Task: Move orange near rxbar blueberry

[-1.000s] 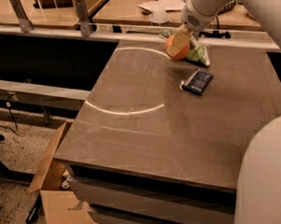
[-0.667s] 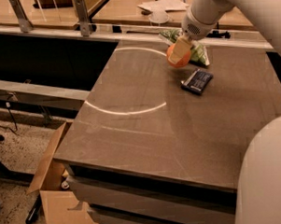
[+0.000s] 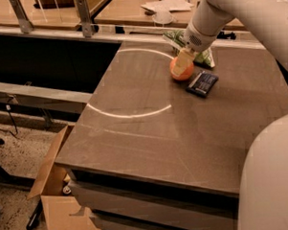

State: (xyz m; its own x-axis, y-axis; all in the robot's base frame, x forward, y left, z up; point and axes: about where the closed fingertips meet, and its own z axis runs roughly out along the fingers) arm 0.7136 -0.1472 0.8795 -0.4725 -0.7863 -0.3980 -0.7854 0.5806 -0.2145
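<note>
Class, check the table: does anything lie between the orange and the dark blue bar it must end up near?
Nothing visible does. The gripper holds the orange beside the blue bar, only bare table between them. The green bag lies behind, off that path.

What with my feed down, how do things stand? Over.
Tool shut on orange, far side of table. Orange close beside rxbar blueberry, apart. Green bag just behind; nothing between.

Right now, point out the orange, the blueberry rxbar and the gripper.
orange [image 3: 185, 77], camera view, its bare lower side.
rxbar blueberry [image 3: 202, 83], camera view, middle of the navy wrapper.
gripper [image 3: 183, 66], camera view, down on the orange, between the fingertips.
</note>
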